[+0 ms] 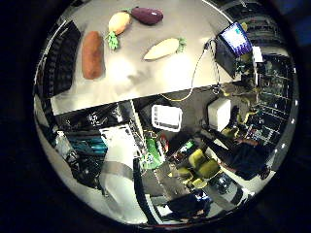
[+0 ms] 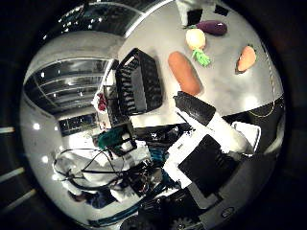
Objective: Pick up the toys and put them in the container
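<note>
The hand (image 2: pixel 206 139) hangs high, its one visible finger extended straight, holding nothing

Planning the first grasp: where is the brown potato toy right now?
The brown potato toy lies on the grey table, between the black basket and the green-leafed yellow turnip toy.

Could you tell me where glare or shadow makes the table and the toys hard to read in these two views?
Little finger side view: a bright glare patch on the table beside the brown toy; the pale carrot shows clearly. Thumb side view: the orange carrot throws a short shadow, glare lies near the table's edge, and the black basket reads dark inside, so its contents cannot be told.
</note>
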